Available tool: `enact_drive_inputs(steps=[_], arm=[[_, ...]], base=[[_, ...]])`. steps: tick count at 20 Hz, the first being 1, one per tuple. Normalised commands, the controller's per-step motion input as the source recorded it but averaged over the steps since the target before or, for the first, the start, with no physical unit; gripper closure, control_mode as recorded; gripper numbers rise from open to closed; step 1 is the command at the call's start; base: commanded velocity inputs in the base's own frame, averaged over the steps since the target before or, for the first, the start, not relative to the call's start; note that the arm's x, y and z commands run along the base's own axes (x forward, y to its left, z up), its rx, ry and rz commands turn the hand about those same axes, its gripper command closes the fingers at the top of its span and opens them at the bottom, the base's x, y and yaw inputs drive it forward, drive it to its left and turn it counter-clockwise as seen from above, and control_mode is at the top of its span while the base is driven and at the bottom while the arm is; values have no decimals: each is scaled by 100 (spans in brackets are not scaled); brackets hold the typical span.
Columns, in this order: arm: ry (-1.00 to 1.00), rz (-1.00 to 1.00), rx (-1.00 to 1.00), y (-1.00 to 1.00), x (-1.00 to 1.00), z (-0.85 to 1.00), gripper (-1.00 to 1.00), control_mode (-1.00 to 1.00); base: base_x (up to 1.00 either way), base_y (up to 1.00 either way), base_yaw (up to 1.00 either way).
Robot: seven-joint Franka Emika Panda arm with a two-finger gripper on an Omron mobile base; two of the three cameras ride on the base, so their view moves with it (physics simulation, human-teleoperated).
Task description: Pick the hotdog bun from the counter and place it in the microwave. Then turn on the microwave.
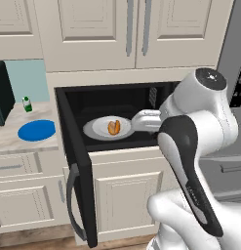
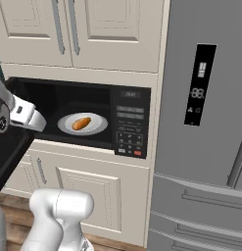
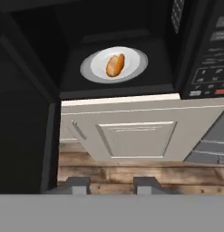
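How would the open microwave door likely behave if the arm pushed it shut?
The microwave door would probably swing stiffly on its hinge, being a rigid dark panel. It looks heavy for its thinness. The hotdog bun on the white plate likely stays undisturbed.

Black built-in microwave (image 1: 117,114) cavity stands open to the front. Its dark glass door (image 1: 77,161) swings out to the left of the opening and blocks that side. Inside, the round white plate (image 1: 98,128) covers part of the floor; the small orange-tan hotdog bun (image 1: 113,127) lies at its centre, with free room above it. The black button panel (image 2: 131,122) walls off the cavity's right.
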Motion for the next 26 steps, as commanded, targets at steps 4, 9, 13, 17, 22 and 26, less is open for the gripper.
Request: enact_drive_inputs(steps=[4,9,13,17,22,26], arm=[[8,-10,-3,0,-100,9,100,-100],[-2,-11,-5,0,-100,0,100,-100],[-1,-13,0,0,-100,0,100,-100],[5,-3,1,3,-86,0,100,-100],[0,7,0,48,-14,0,100,-100],[-8,14,0,58,0,0,100,-100]], base=[[0,0,0],[0,0,0],[0,0,0],[0,0,0],[0,0,0],[0,0,0]])
